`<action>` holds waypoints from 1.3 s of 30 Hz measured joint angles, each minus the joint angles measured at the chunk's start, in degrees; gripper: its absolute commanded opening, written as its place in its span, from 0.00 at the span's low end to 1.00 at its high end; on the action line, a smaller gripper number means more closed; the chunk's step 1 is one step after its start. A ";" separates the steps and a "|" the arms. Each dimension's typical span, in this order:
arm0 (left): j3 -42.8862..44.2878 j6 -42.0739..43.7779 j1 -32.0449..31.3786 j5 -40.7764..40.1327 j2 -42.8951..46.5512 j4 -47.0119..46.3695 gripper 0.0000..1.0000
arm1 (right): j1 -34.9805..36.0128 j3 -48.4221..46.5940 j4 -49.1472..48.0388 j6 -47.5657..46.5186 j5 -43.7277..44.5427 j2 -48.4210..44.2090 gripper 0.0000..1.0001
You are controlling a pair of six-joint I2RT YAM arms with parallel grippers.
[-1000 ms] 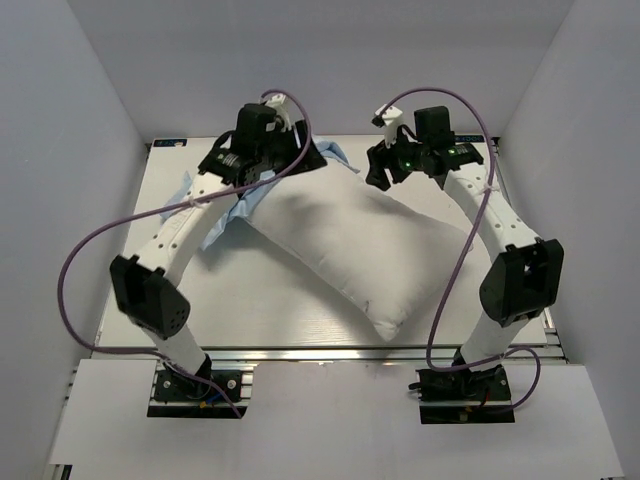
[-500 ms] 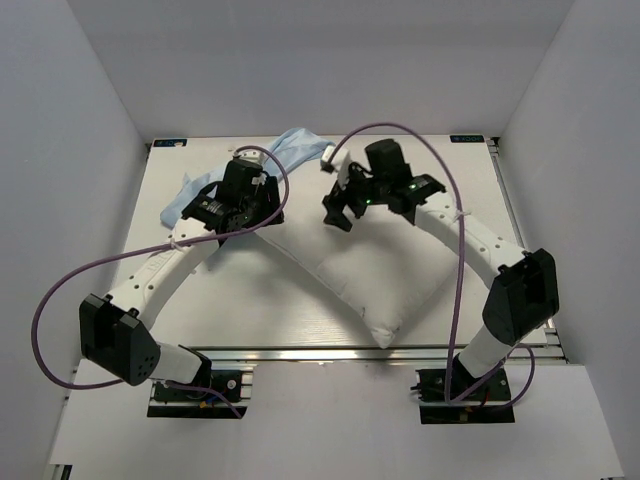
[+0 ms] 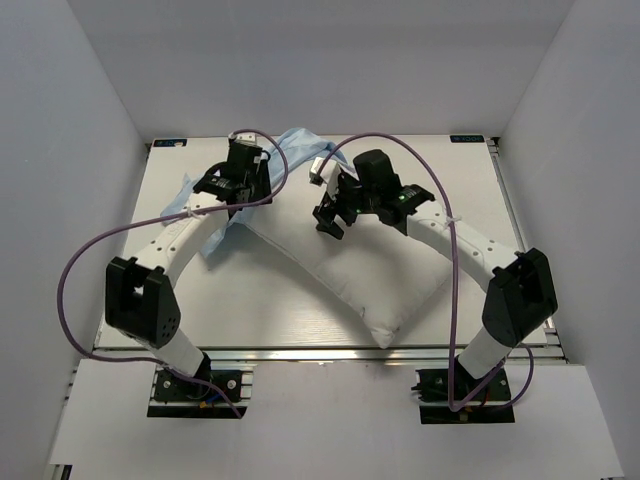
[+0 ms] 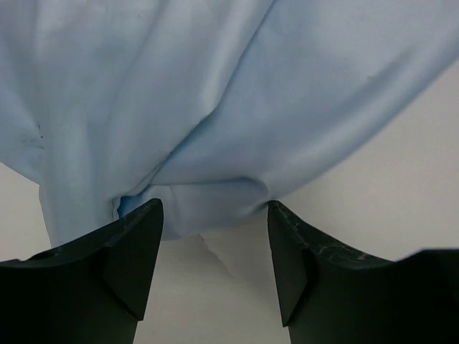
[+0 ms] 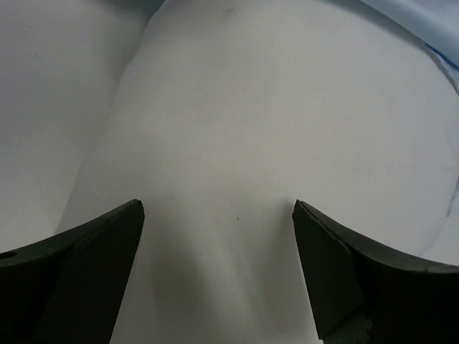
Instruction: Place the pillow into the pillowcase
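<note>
pillow [image 3: 350, 262]: diagonal on table [image 3: 470, 180], mostly bare, far corner at bunched pillowcase [image 3: 297, 146] | left gripper [image 4: 215, 215]: spread at cloth edge, empty | right gripper [image 5: 219, 208]: spread over pillow, empty | you have nearly all insertion left

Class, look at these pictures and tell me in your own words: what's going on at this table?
Two robot arms are working at getting a pillow into a light-blue pillowcase. The left claw is open at the pillowcase's edge; the right claw is open above the pillow. Most of the pillow lies bare on the table, not yet inside.
</note>
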State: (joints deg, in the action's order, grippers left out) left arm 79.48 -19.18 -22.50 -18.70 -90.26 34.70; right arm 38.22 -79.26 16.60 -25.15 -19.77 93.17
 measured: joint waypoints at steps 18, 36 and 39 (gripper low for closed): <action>5.97 1.97 5.75 6.01 -7.04 -2.29 0.20 | 0.02 0.02 -0.46 -6.93 -1.40 5.27 0.19; 4.61 -0.90 17.40 24.76 -4.79 -4.79 0.00 | -1.18 -0.66 0.37 -6.05 -6.29 5.35 0.06; 6.12 -0.13 17.33 23.69 -5.44 -3.23 0.00 | -1.36 -0.85 0.59 -5.90 -6.80 5.33 0.05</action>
State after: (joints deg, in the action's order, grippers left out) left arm 85.60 -19.31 -5.17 4.99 -95.70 31.46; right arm 36.86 -80.12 17.19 -31.05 -26.57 98.50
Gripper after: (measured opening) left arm 0.019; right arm 0.060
